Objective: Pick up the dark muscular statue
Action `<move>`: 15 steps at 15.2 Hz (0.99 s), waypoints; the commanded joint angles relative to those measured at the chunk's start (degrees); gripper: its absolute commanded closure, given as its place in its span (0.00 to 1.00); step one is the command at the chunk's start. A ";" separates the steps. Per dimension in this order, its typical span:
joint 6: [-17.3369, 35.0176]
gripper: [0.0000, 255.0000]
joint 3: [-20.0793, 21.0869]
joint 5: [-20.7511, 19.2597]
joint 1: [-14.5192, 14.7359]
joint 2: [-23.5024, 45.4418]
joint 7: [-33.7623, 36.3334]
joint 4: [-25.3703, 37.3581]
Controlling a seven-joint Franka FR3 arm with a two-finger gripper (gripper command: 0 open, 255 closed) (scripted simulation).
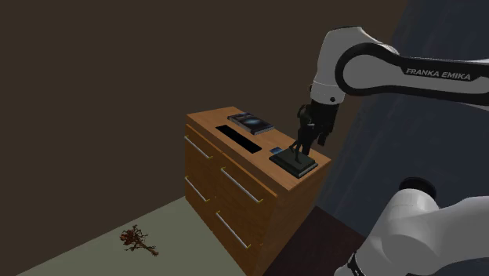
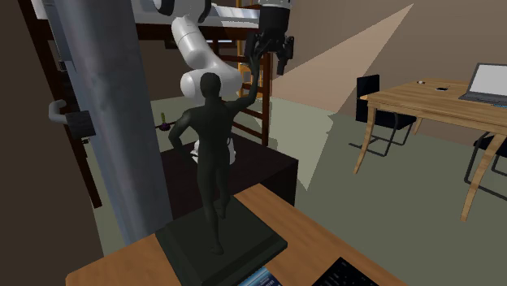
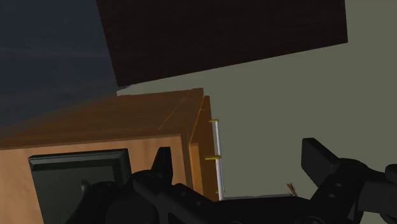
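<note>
Plainly, the dark muscular statue [image 2: 213, 142], a standing figure with one arm raised on a flat square dark plinth, rests upright on the surface [image 1: 211, 119], the top of a brown wooden chest of drawers [image 1: 235, 205]. It stands at the corner nearest the arm's stand, plinth flat and not yet lifted. The all-black claw [image 2: 270, 50] hangs at the height of the raised hand, beside or around it; which, I cannot tell. In the wrist view its fingers [image 3: 316, 158] stand wide apart with nothing clasped between them. I judge this to be the approach, with the grasp not made. The next move calls for settling the fingers either side of a slim part of the figure, closing firmly, then lifting straight up so the plinth does not catch the edge. Further along the surface lie a small blue item [image 1: 276, 149], a long black rectangular slab [image 1: 243, 138] and, toward the far corner, a dark flat book [image 1: 251, 121]. The room around is dim: a grey-green floor bearing a small brown dried twig [image 1: 139, 240], a grey pillar [image 2: 106, 122], and another light wooden surface [image 2: 422, 104] carrying an open laptop [image 2: 492, 81].
</note>
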 commanded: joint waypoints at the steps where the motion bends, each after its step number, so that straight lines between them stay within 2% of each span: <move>1: 0.00 0.00 0.00 0.00 0.00 0.00 0.00 0.00; 8: -0.31 0.00 -8.56 -3.89 -2.02 9.85 -10.90 10.16; 15: -1.64 0.00 -16.35 -4.40 -2.86 22.31 -22.09 23.77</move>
